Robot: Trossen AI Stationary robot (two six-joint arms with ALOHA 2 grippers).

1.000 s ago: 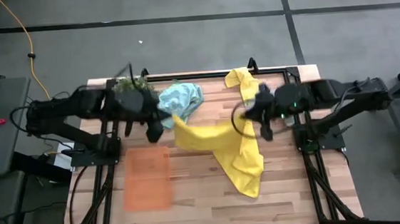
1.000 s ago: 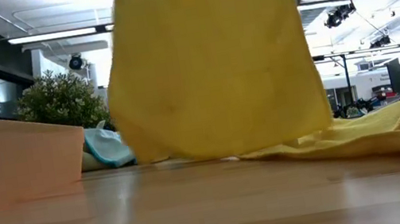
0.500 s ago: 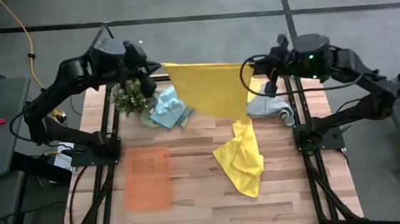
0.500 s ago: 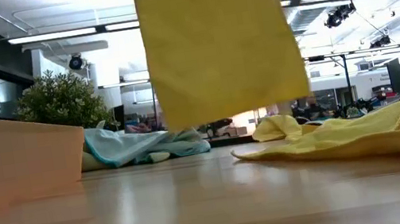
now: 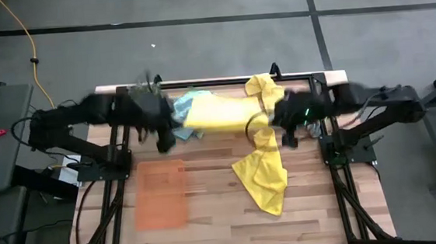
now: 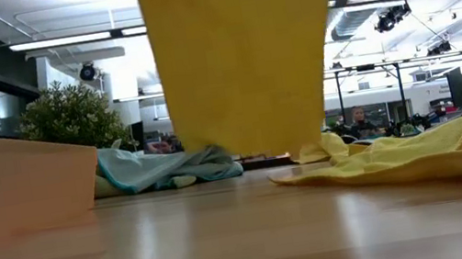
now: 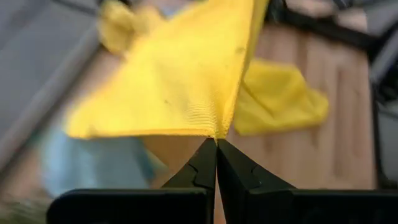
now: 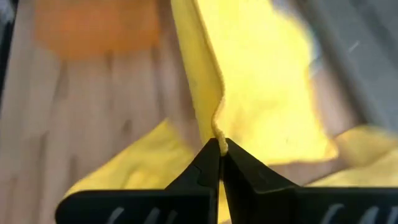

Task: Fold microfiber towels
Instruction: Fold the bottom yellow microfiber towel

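A bright yellow microfiber towel (image 5: 217, 114) hangs spread between my two grippers over the far half of the table. In the low view this towel (image 6: 244, 62) hangs as a flat sheet. Its lower edge is just above the tabletop. My left gripper (image 7: 216, 144) is shut on one top corner. My right gripper (image 8: 219, 147) is shut on the other. A second yellow towel (image 5: 263, 177) lies crumpled on the table at the right. A light blue towel (image 5: 188, 103) lies bunched at the far left, partly behind the held towel. My left gripper pinches a top corner (image 7: 214, 129) of the yellow towel between its two fingertips (image 7: 202, 163), slanting down from the table's left. The towel fans out from the corner and hangs below it. My right gripper pinches the other top corner (image 8: 217, 132) between its fingertips (image 8: 208, 163), slanting down from the table's right. The cloth's edge runs up from the fingers, and the towel hangs clear between the two arms.
A translucent orange tray (image 5: 160, 193) lies on the near left of the table. A small green plant (image 6: 71, 118) stands at the far left corner. The wooden tabletop (image 5: 210, 224) shows bare along the near edge.
Both grippers rose toward the far edge, lifting the yellow towel higher. They then came back down toward the middle. The towel, which already hung in the air, now hangs flat between them.
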